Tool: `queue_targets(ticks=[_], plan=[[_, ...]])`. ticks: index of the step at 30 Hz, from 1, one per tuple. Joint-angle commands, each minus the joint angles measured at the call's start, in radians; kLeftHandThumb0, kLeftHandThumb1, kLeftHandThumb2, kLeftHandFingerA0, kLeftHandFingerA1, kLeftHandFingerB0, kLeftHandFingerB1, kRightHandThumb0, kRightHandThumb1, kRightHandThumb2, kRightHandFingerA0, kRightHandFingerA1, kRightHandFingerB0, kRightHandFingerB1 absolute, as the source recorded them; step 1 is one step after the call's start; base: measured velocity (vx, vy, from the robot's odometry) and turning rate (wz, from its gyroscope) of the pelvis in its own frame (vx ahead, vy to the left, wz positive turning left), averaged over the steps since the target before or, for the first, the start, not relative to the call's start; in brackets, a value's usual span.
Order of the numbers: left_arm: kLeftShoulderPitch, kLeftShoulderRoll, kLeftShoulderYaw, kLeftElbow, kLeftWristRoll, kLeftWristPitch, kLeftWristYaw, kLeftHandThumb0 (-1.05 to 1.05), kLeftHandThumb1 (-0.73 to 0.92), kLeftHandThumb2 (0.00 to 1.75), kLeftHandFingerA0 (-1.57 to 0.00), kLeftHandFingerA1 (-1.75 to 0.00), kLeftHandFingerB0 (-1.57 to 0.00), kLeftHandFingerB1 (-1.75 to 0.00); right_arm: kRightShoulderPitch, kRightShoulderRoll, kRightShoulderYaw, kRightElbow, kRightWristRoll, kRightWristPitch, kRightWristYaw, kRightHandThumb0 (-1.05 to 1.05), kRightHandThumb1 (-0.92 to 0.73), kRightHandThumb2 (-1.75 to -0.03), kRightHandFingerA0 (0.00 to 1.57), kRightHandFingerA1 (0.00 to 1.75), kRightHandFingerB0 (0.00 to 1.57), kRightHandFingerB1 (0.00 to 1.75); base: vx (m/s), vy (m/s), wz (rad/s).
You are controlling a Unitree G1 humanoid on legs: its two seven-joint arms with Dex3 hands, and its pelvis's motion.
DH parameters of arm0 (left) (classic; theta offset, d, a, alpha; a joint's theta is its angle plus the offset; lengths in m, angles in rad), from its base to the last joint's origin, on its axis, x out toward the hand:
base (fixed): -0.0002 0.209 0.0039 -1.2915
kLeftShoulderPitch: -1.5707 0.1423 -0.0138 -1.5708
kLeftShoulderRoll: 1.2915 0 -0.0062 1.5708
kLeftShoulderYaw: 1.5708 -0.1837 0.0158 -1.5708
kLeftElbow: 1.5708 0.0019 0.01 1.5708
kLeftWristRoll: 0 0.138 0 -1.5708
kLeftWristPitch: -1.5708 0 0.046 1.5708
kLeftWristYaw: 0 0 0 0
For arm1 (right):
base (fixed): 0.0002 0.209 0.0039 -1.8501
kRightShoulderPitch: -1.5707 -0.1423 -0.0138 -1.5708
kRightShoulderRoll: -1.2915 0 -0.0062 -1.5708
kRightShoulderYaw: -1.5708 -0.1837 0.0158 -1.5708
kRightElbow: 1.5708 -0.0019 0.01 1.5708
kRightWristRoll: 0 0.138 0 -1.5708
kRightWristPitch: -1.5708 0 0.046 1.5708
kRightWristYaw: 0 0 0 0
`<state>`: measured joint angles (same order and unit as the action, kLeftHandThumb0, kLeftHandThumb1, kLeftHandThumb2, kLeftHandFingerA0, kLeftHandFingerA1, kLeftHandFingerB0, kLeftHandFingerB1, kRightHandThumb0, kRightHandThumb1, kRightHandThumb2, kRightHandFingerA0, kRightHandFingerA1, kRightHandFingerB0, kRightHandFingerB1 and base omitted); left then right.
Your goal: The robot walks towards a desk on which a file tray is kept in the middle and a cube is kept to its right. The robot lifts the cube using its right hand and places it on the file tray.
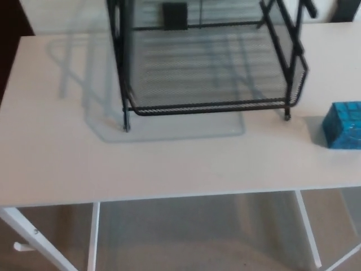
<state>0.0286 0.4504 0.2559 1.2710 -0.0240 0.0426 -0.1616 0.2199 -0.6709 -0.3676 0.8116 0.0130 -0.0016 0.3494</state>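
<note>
**Far left, top corner.** A dark strip (7,39) lies beyond the worktop's left edge. We cannot tell what it is.

**Left to right, full width.** The worktop (56,164) is white, plain and flat. Its near edge runs across the lower part of the view.

**Beneath the worktop.** We record white frame legs (93,237): one slanted at the lower left and upright ones further along. They stand over a beige floor (197,243).

**Left of centre.** A faint grey shadow (169,131) lies on the worktop, to the left of the file tray and in front of it.

**Centre.** The file tray (208,106) has a black wire frame and a fine mesh shelf, and it stands upright on the worktop on small feet. Its open front faces us and its upper part is cut off by the top of the view. At its back we note a small dark rectangular piece (175,15), which we cannot identify.

**Far right.** The cube (343,125) is bright blue, its faces gridded with darker lines. It rests on the worktop to the right of the file tray, apart from it and a little nearer to us than the tray's front right foot. The right edge of the view cuts it slightly.

**Left robot hand and right robot hand.** Neither shows in the view, so we cannot tell whether they are spread, pressed together or pinching anything.
</note>
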Motion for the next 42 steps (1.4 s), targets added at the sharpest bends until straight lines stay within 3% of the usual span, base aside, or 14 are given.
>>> queue_targets(ticks=[1, 3, 15, 16, 17, 18, 20, 22, 25, 26, 29, 32, 33, 42], plan=[[0.027, 0.027, 0.02, 0.005, -0.019, -0.026, 0.004, -0.69, 0.45, 0.82, -0.23, -0.58, -0.11, -0.41, 0.008, 0.043, -0.046, 0.002, 0.065, -0.048, -0.022, -0.4, -0.55, -0.57, 0.46, 0.53, 0.16, 0.3, 0.03, 0.092, 0.11], [0.033, 0.028, 0.023, 0.006, -0.018, -0.03, 0.005, -0.66, 0.57, 0.58, -0.32, -0.6, -0.18, -0.3, 0.016, 0.07, -0.075, -0.033, 0.081, -0.062, -0.045, -0.43, -0.54, -0.56, 0.46, 0.56, 0.18, 0.32, 0.0, 0.0, 0.0], [0.046, 0.036, 0.022, 0.004, -0.01, -0.046, -0.018, -0.68, 0.48, 0.85, -0.24, -0.59, -0.1, -0.41, -0.162, 0.007, -0.359, -0.37, 0.158, 0.157, -0.267, -0.46, -0.43, -0.74, 0.24, 0.64, 0.04, 0.49, 0.0, 0.0, 0.0], [0.047, 0.035, 0.02, -0.001, -0.007, -0.056, -0.015, -0.67, 0.62, 0.59, -0.29, -0.65, -0.19, -0.31, -0.185, -0.024, -0.369, -0.42, 0.17, 0.198, -0.236, -0.56, -0.56, -0.56, 0.27, 0.73, 0.0, 0.44, 0.0, 0.0, 0.0], [0.045, 0.034, 0.028, -0.016, -0.018, -0.046, -0.014, -0.67, 0.62, 0.59, -0.43, -0.85, -0.19, -0.33, -0.243, -0.069, -0.355, -0.385, 0.149, 0.176, -0.226, -0.63, -0.38, -0.83, 0.16, 0.64, 0.0, 0.37, 0.0, 0.0, 0.0], [0.046, 0.033, 0.027, -0.023, -0.018, -0.05, -0.015, -0.7, 0.49, 0.87, -0.38, -0.7, -0.12, -0.44, -0.311, -0.113, -0.329, -0.355, 0.116, 0.169, -0.235, -0.66, -0.53, -0.55, 0.02, 0.75, 0.0, 0.43, 0.0, 0.0, 0.0], [0.055, 0.041, 0.045, -0.018, -0.031, -0.069, -0.02, -0.67, 0.64, 0.6, -0.41, -0.75, -0.17, -0.32, -0.434, -0.17, -0.253, -0.318, 0.084, 0.106, -0.186, -1.02, -0.52, -0.57, 0.0, 0.96, 0.0, 0.74, 0.0, 0.0, 0.0], [0.052, 0.042, 0.043, -0.008, -0.024, -0.071, -0.018, -0.68, 0.65, 0.6, -0.34, -0.6, -0.17, -0.31, -0.48, -0.209, -0.173, -0.345, -0.025, 0.033, -0.237, -1.01, -0.53, -0.95, 0.07, 0.81, 0.0, 0.44, 0.0, 0.0, 0.0], [0.048, 0.043, 0.054, 0.002, -0.031, -0.065, -0.02, -0.67, 0.64, 0.59, -0.34, -0.57, -0.17, -0.3, -0.61, -0.248, -0.046, -0.382, -0.044, 0.043, -0.138, -0.94, -0.54, -0.58, 0.0, 0.8, 0.0, 0.53, 0.0, 0.0, 0.0], [0.051, 0.045, 0.043, -0.007, -0.018, -0.073, -0.008, -0.71, 0.51, 0.88, -0.25, -0.62, -0.11, -0.43, -0.71, -0.264, 0.081, -0.442, -0.07, 0.133, -0.014, -0.4, -0.24, -0.88, 0.0, 0.53, 0.0, 0.52, 0.0, 0.0, 0.0], [0.047, 0.045, 0.039, -0.012, -0.015, -0.055, -0.005, -0.67, 0.66, 0.61, -0.41, -0.65, -0.21, -0.31, -0.794, -0.301, 0.22, -0.475, -0.084, 0.219, 0.163, -0.64, -0.53, -0.56, 0.35, 0.52, 0.05, 0.25, 0.0, 0.0, 0.0], [0.052, 0.037, 0.033, -0.004, -0.008, -0.051, -0.008, -0.76, 0.56, 0.88, -0.45, -0.69, -0.14, -0.41, -0.83, -0.303, 0.319, -0.471, -0.124, 0.195, 0.243, -0.61, -0.52, -0.58, 0.1, 0.34, 0.07, 0.23, 0.0, 0.0, 0.0], [0.05, 0.035, 0.039, 0.0, -0.015, -0.045, -0.012, -0.65, 0.65, 0.6, -0.36, -0.58, -0.21, -0.28, -0.85, -0.292, 0.365, -0.47, -0.144, 0.199, 0.272, -0.62, -0.54, -0.56, 0.2, 0.47, 0.0, 0.28, 0.0, 0.0, 0.0], [0.034, 0.035, 0.034, -0.009, -0.012, -0.051, -0.025, -0.69, 0.52, 0.88, -0.26, -0.57, -0.15, -0.43, -0.97, -0.18, 0.667, -0.349, -0.352, 0.116, 0.266, -0.58, -0.34, -0.8, 0.0, 0.41, 0.0, 0.35, 0.0, 0.0, 0.0]])
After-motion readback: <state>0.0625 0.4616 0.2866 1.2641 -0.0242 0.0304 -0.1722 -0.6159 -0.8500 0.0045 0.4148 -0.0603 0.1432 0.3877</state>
